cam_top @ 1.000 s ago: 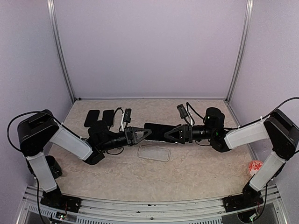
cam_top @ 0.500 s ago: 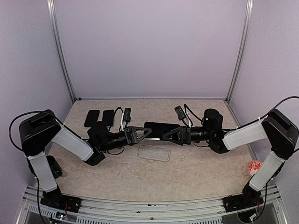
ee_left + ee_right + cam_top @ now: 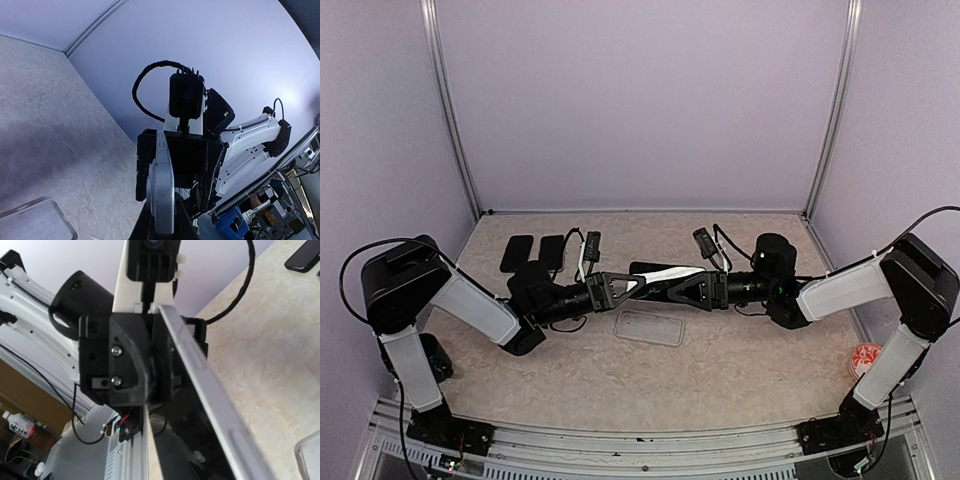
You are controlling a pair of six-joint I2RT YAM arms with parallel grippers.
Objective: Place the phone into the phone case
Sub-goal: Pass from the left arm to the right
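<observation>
Left end effector [image 3: 639, 282] clamped on black slab phone [image 3: 656, 270]; right end effector [image 3: 674, 291]: partly open around the phone. Alignment over transparent rectangular phone case [image 3: 649, 327] is advised.

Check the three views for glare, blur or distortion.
Top external: even light, sharp; a white glare streak across the phone, and the clear phone case is low-contrast on the table. Left wrist: slight wide-angle bend in the wall seam. Right wrist: the phone edge nearest the lens is soft.
</observation>
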